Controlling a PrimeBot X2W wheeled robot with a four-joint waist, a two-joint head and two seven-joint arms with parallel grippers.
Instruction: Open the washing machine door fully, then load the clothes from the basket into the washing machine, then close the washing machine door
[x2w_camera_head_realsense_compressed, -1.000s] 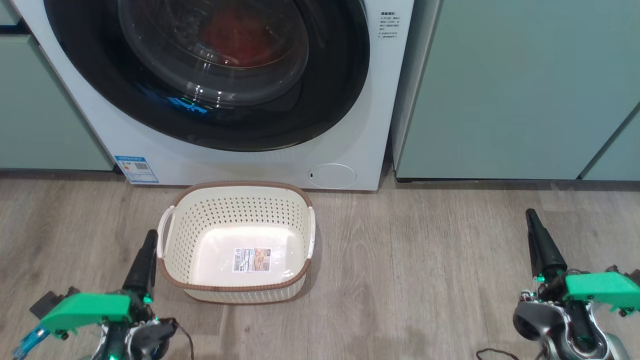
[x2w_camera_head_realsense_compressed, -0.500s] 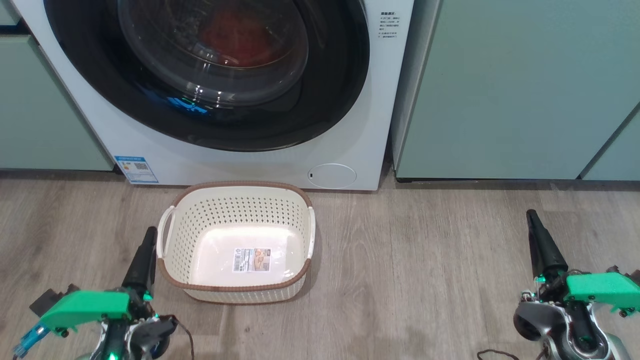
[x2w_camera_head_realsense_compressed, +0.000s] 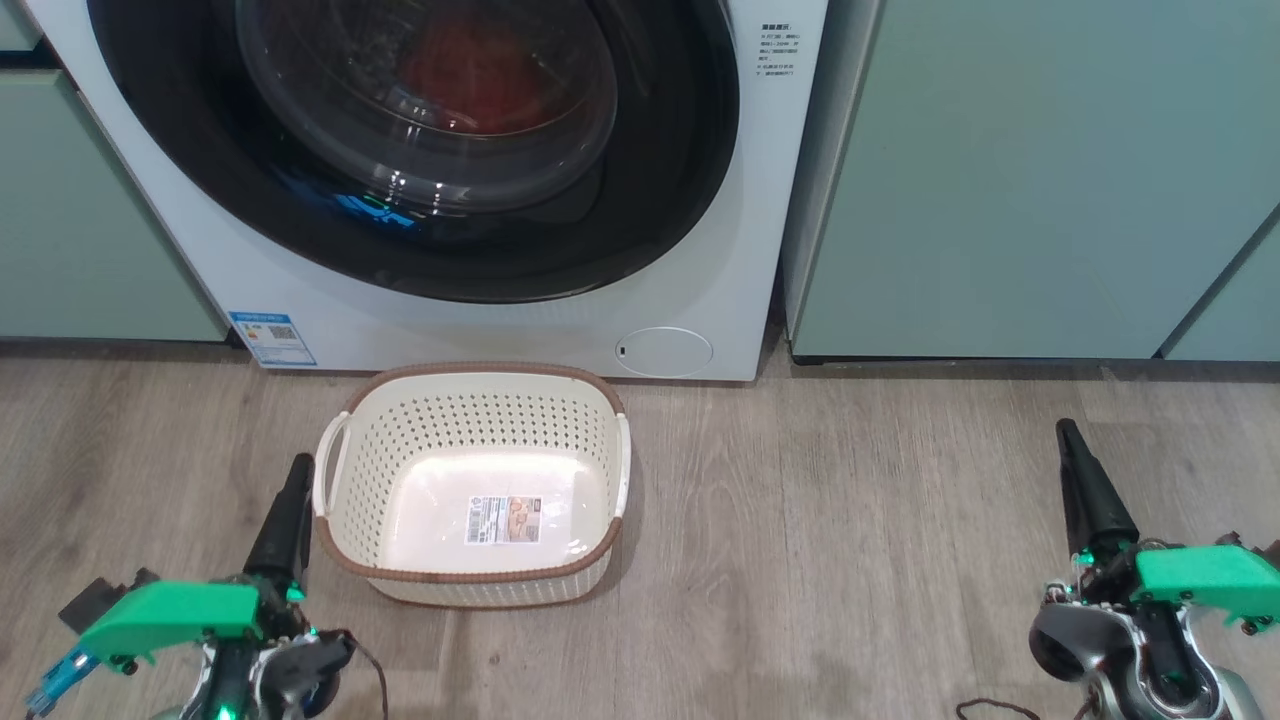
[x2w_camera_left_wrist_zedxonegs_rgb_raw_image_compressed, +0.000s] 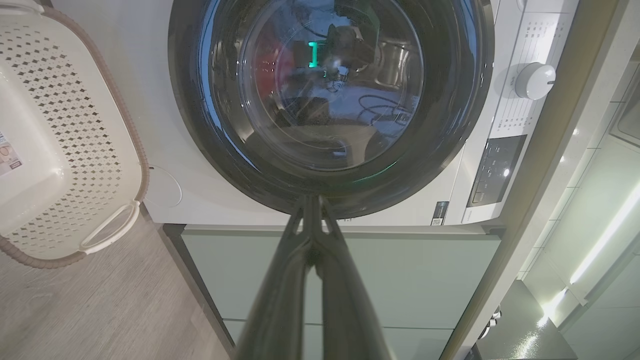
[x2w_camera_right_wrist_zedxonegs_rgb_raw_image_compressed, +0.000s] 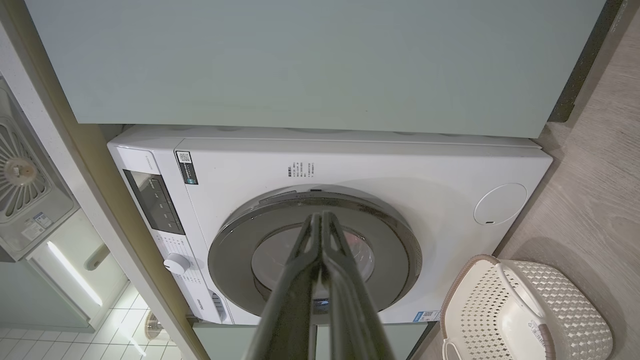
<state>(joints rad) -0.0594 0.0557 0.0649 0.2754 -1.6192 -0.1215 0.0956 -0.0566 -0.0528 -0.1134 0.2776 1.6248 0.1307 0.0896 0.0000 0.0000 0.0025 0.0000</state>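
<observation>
On either side of the cream perforated plastic basket (x2w_camera_head_realsense_compressed: 470, 425), the left gripper (x2w_camera_head_realsense_compressed: 298, 468) and right gripper (x2w_camera_head_realsense_compressed: 1067, 432) are hanging above the grey wooden floor (x2w_camera_head_realsense_compressed: 850, 560), jaws pressing together.

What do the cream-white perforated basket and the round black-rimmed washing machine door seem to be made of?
The cream-white perforated basket: apparently moulded plastic, matte, judging by its even holes. The round black-rimmed door: glossy dark rim, probably plastic, around a clear centre, likely glass; it mirrors lights and shows red behind.

The washing machine door (x2w_camera_head_realsense_compressed: 420, 130) shut — red clothes (x2w_camera_head_realsense_compressed: 480, 70) behind its glass — cream basket (x2w_camera_head_realsense_compressed: 480, 371) upright before the washing machine (x2w_camera_head_realsense_compressed: 500, 335).
</observation>
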